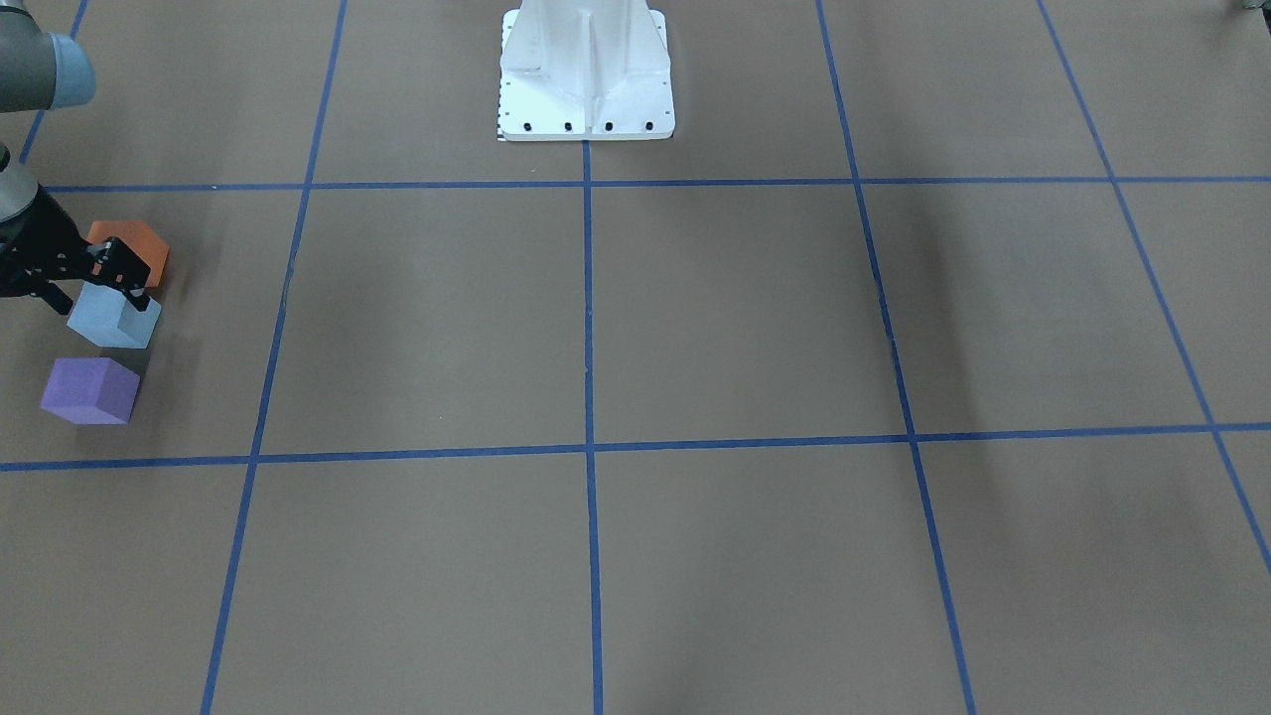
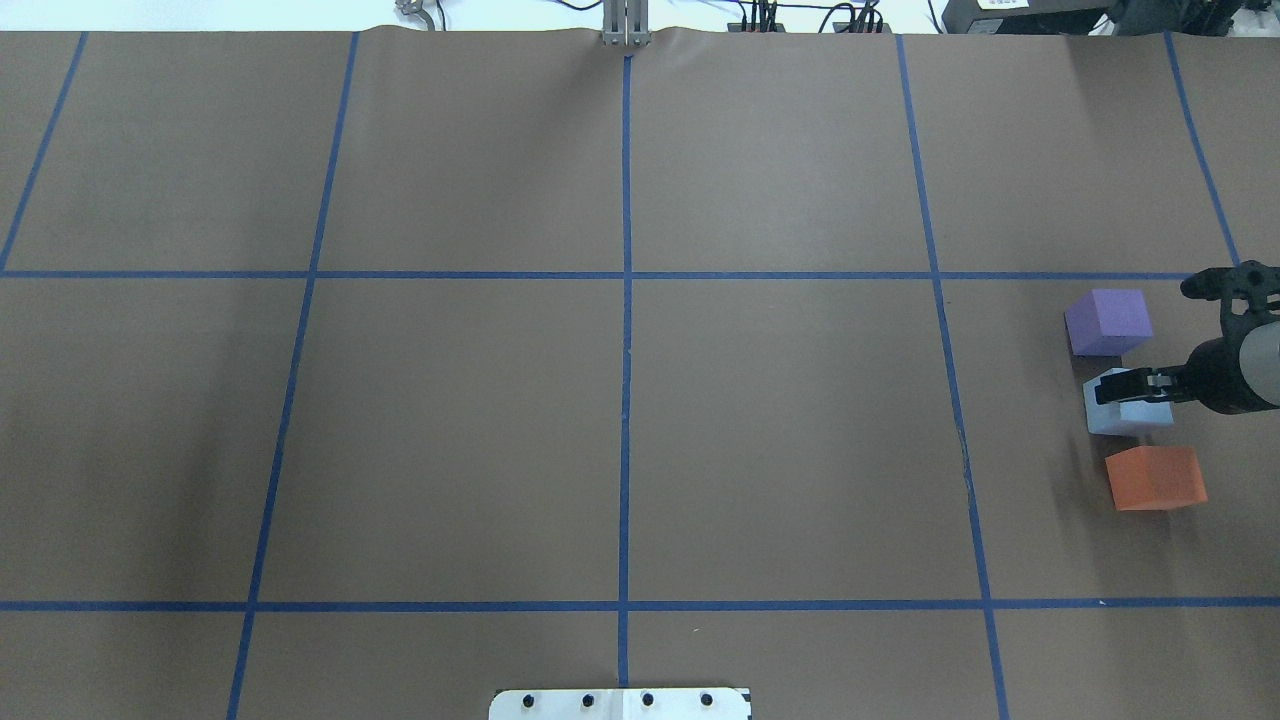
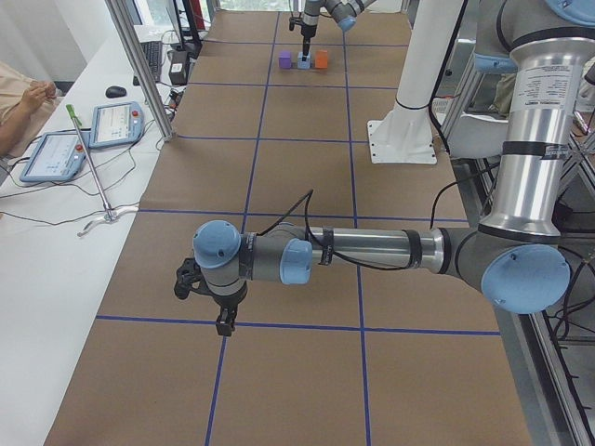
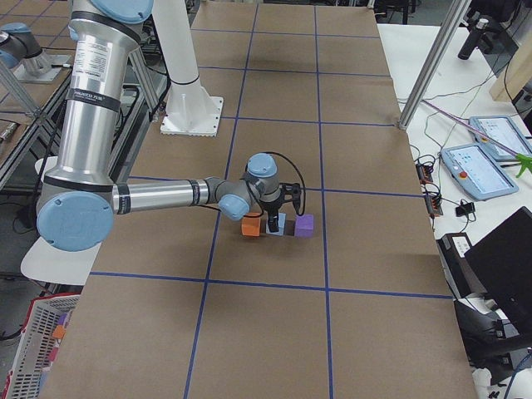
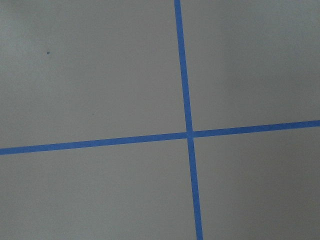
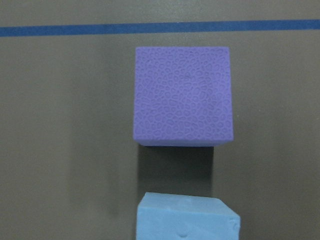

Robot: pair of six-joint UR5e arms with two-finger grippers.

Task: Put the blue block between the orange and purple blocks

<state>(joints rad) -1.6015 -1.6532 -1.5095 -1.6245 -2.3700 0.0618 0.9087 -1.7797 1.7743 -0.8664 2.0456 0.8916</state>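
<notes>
Blue block [image 2: 1125, 420], purple block [image 2: 1108, 322], orange block [image 2: 1155, 478]

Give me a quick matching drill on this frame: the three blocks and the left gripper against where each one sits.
Things:
1. purple block
2. blue block
3. orange block
4. left gripper

Places:
A. end of the row nearest the robot base
B. over a tape crossing, far from the blocks
C. middle of the row
D. end of the row farthest from the robot base

Pairs: 1-D, 2-C, 3-A, 4-B.
</notes>
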